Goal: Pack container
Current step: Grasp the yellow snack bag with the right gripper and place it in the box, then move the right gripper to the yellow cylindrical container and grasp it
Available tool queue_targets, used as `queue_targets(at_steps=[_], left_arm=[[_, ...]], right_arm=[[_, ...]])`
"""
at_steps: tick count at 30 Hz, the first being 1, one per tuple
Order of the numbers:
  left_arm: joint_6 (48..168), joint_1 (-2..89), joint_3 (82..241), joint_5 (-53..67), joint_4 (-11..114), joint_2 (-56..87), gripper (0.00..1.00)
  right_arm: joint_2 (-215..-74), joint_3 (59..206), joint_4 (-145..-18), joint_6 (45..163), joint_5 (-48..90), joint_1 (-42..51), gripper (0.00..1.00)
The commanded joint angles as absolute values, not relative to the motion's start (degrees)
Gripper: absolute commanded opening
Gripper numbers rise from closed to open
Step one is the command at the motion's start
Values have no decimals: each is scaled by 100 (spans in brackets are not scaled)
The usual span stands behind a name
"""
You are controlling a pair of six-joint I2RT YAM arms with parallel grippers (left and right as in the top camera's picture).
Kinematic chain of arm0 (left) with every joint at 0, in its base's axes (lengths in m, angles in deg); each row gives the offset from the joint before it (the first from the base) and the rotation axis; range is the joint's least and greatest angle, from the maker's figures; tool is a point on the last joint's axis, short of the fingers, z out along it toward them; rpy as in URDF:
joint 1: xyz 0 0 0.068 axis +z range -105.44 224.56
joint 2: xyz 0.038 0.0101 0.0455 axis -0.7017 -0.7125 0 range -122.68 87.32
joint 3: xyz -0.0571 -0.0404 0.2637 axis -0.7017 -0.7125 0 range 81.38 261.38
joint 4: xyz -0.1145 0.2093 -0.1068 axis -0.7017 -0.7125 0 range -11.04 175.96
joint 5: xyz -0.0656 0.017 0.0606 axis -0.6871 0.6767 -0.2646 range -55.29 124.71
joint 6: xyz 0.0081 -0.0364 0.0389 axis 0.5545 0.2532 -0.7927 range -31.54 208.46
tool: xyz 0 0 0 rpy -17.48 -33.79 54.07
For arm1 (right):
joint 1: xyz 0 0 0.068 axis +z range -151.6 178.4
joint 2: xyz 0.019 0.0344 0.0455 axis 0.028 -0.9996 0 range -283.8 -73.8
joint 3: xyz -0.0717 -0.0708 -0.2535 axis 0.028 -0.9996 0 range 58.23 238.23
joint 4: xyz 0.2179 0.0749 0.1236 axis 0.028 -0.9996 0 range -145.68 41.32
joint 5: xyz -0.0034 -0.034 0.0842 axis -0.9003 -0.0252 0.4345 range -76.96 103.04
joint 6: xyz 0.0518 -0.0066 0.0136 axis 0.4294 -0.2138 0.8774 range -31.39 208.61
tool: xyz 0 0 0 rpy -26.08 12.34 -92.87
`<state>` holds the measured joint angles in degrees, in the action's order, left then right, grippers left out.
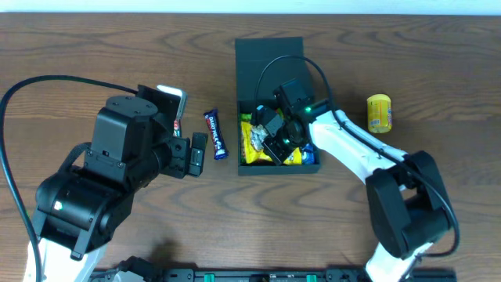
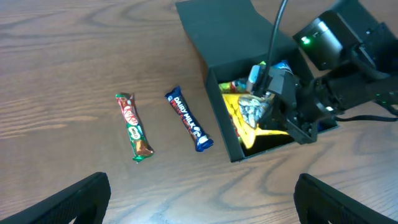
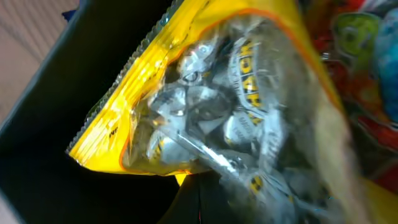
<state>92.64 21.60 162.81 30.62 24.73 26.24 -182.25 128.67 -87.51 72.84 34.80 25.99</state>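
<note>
The dark green container (image 1: 270,59) stands open at the table's middle, its flap lid laid back; it also shows in the left wrist view (image 2: 217,37). It holds several colourful snack packets. My right gripper (image 1: 275,139) is down inside it, shut on a yellow bag of wrapped candies (image 1: 252,142). The left wrist view shows that gripper (image 2: 273,93) pinching the bag (image 2: 252,118). The bag (image 3: 186,112) fills the right wrist view. My left gripper (image 1: 197,153) is open and empty, left of the container, its fingers spread above bare table (image 2: 199,205).
A blue Dairy Milk bar (image 1: 214,134) lies just left of the container, also in the left wrist view (image 2: 188,119). A green and red chocolate bar (image 2: 134,126) lies left of it. A yellow can (image 1: 380,113) lies on its side to the right.
</note>
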Motion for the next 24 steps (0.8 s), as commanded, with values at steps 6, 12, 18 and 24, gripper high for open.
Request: queue_targets(at_steps=[6,12,18,24], left_arm=[[9181,2182,16285,3059,2427,2624,95],[9184,2182,16285,3059,2363,2622,95],[9184,2182,16285,2913,2359,2622,95],[9175,2182,16285,2889,2276,2622,95]], right_arm=[[-18028,13319,-9409,7137,4193,2564,1],[-16845,13527,-9575,7129,4177,2555,1],[-17532,13413,-9439,7699,3349,2558,1],[-18655,13413,-9024,8138,3235,2558,1]])
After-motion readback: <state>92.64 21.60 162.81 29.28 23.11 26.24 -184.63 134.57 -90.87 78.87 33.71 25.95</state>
